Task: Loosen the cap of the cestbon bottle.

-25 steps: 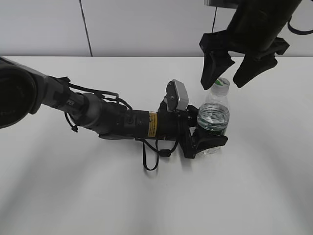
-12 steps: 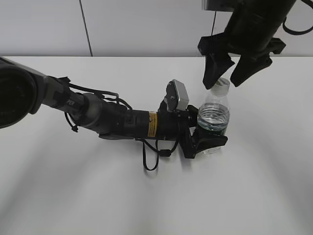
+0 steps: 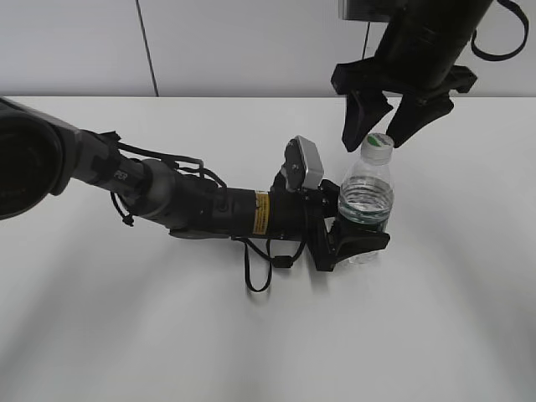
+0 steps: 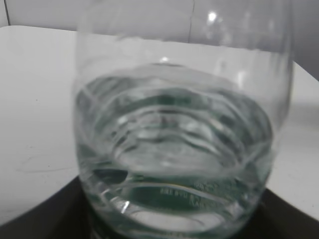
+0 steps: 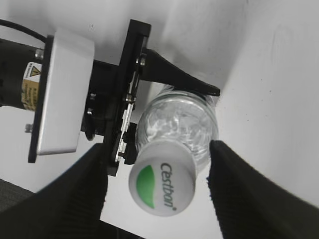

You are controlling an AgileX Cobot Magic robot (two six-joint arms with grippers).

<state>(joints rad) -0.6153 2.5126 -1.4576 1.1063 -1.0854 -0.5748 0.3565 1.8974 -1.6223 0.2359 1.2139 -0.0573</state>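
Above the bottle, right hand (image 3: 387, 132): black two-fingered hand hanging over the small round white plastic cap with a green half-circle mark (image 3: 378, 143); released, fingers spread. In the right wrist view the fingers (image 5: 82, 181) stand on either side of the cap (image 5: 161, 188), apart from it.

Left hand (image 3: 352, 234): black hand lying low along the table, reaching in from the left; clenched around the lower part of the small clear ribbed plastic water bottle with a dark green label band (image 3: 366, 197). In the right wrist view one dark finger (image 5: 184, 79) runs along the far side of the bottle (image 5: 178, 123).

Bottle: upright on the white table (image 3: 167, 335), right of centre, part filled with water. The left wrist view shows its clear wall (image 4: 179, 129) very close, with water inside and green label print low down, blurred.

Cap: on the bottle's neck; top printed "Cestbon" beside the green mark. Whether it is tight or loose cannot be told.

Left arm: dark tube with a yellow warning label (image 3: 261, 213), a silver-grey wrist camera block (image 3: 305, 163) near the bottle, and a loose black cable (image 3: 255, 268) looping onto the table.

Far edge: pale wall (image 3: 234, 42) behind the table.
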